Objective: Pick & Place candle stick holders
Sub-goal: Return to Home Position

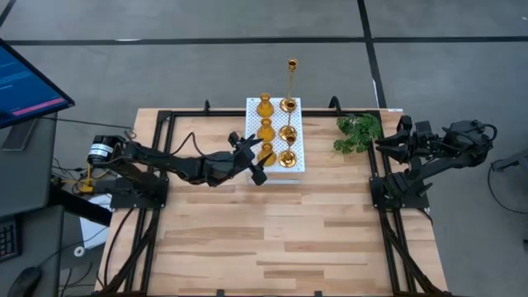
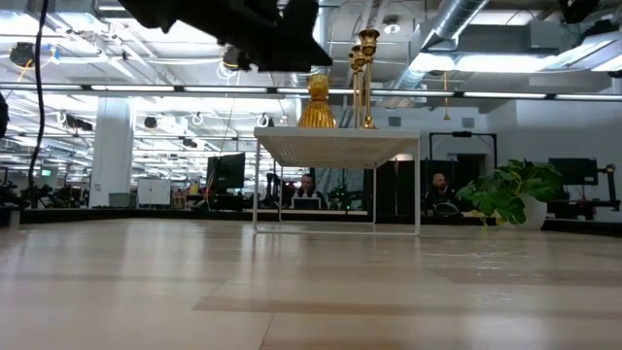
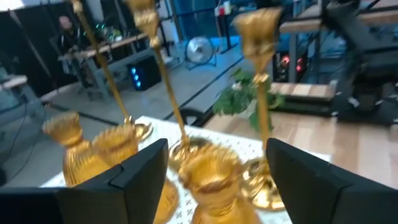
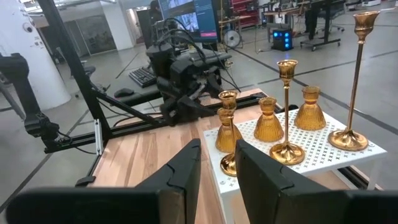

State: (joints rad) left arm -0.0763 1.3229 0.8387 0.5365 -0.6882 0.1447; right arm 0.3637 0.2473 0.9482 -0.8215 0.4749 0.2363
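Observation:
Six gold candle stick holders stand on a white perforated box point(image 1: 297, 136) at the table's far middle. Three squat ones point(image 1: 266, 129) form the left row. Three thin-stemmed ones point(image 1: 287, 132) form the right row, the far one tallest point(image 1: 291, 64). My left gripper point(image 1: 257, 158) is open at the box's near left corner. Its fingers point(image 3: 144, 171) stand on either side of the nearest squat holder point(image 3: 211, 180), and no touch shows. My right gripper point(image 1: 388, 147) waits at the table's right edge by the plant, open by a narrow gap point(image 4: 217, 155).
A green leafy plant point(image 1: 359, 132) stands right of the box. The box is raised on thin legs point(image 2: 337, 146). Black frame rails run along the table's left and right sides point(image 1: 157, 198). Bare wood lies in front of the box point(image 1: 272, 231).

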